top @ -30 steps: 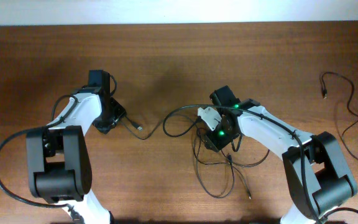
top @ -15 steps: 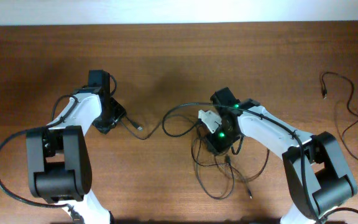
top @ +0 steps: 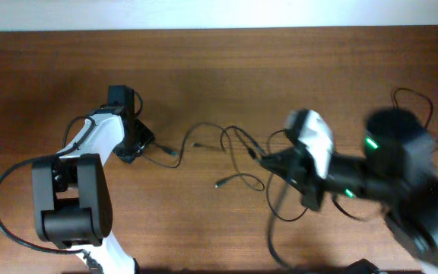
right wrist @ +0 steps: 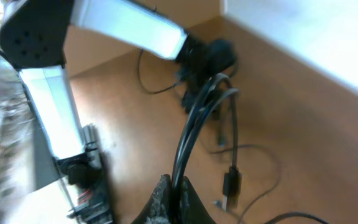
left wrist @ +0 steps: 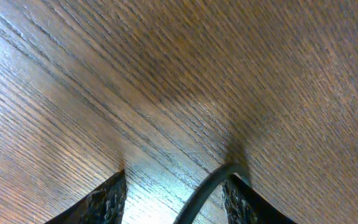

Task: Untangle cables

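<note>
Clamping cables (right wrist: 194, 121), right jaws are closed tight; left jaws half-spread, strand (left wrist: 207, 186) between, ungripped; most ahead lie crossed, unsorted.

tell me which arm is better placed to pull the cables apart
Right: its jaws are shut on a bunch of the cables, raised off the table. The left jaws stand open with one strand between them.

Two robot arms, left (top: 90, 144) and right (top: 390, 179); one cable bundle (top: 239, 177); one loose cable (top: 413, 91)
</note>
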You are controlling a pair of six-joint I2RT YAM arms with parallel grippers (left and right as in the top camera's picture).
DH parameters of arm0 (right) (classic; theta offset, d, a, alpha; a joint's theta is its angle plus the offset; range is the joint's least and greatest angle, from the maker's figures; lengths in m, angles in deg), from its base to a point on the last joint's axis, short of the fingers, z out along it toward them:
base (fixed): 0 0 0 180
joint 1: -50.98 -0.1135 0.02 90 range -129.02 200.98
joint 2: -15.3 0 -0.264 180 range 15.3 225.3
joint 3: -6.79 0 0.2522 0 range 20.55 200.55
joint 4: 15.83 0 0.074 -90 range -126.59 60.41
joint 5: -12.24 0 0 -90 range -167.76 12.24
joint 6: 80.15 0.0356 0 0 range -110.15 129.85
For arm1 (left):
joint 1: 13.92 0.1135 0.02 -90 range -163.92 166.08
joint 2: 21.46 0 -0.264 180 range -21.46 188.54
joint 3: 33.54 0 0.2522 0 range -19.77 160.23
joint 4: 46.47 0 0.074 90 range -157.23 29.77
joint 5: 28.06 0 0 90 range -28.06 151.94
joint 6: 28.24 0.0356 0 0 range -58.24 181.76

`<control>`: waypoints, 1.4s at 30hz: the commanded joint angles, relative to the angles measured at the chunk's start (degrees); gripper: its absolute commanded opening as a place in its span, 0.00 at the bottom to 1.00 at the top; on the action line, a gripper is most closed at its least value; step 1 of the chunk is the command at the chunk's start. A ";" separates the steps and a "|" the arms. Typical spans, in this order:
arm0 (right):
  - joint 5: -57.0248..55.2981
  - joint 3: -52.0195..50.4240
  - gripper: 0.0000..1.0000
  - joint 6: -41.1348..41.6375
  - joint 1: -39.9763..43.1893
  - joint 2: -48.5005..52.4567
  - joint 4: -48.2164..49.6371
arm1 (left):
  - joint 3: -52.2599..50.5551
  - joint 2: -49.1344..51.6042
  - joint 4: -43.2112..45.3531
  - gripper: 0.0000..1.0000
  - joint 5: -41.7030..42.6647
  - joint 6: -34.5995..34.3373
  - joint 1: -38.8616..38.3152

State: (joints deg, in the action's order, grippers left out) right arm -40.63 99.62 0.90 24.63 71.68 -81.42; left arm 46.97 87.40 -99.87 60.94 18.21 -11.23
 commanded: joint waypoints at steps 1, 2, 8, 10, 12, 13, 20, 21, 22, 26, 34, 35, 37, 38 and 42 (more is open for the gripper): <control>-17.00 0.76 0.04 0.46 -0.22 -7.54 -0.11 | -0.57 0.22 0.15 0.52 1.27 -0.13 -0.31; -19.17 0.76 0.04 0.46 -0.22 -8.94 -0.26 | -0.59 0.22 0.15 0.52 1.27 -0.13 -0.31; -37.16 0.74 0.04 7.23 -0.22 -10.45 -3.19 | -0.57 0.22 0.15 0.52 1.27 -0.13 -0.31; -57.00 0.74 0.04 12.72 -0.20 -8.90 -4.59 | -0.59 0.22 0.15 0.52 1.29 -0.13 -0.31; -63.34 0.74 0.04 14.38 -0.20 -7.45 -5.14 | -0.59 0.22 0.15 0.52 1.29 -0.13 -0.31; -65.61 0.74 0.04 14.38 -0.20 -6.51 -5.29 | -0.59 0.22 0.15 0.52 1.29 -0.15 -0.31; -64.85 0.74 0.04 14.36 19.56 4.33 -6.25 | -0.59 0.22 0.13 0.52 1.31 -0.15 -0.31; -61.75 0.74 0.04 14.38 23.69 6.10 -6.23 | -0.59 0.20 0.13 0.52 1.31 -0.13 -0.31; -58.29 0.74 0.04 14.40 27.43 7.80 -5.99 | -0.59 0.22 0.13 0.52 1.31 -0.13 -0.31; -52.00 0.74 0.04 26.23 49.22 21.46 -3.65 | -0.59 0.20 0.13 0.52 1.92 -0.13 -0.31; -29.68 0.74 0.04 29.38 62.42 46.53 -3.45 | -0.59 0.20 0.44 0.53 1.92 -0.15 -0.31; -29.31 0.74 0.17 29.38 62.36 47.82 -3.43 | -0.59 0.22 0.57 0.53 1.92 -0.15 -0.31; -26.25 0.76 0.97 29.35 62.36 48.13 -3.10 | -0.59 0.22 0.61 0.53 1.92 -0.15 -0.31; -23.69 0.76 0.99 29.18 62.36 48.13 -2.97 | -0.59 0.22 0.61 0.53 1.92 -0.15 -0.31; -13.18 0.76 0.98 26.23 61.26 48.13 -4.50 | -0.59 0.22 0.63 0.53 2.36 -0.15 -0.31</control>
State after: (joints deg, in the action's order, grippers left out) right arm -62.53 100.12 29.57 86.97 119.72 -84.96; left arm 46.97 87.31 -99.60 62.21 18.21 -11.60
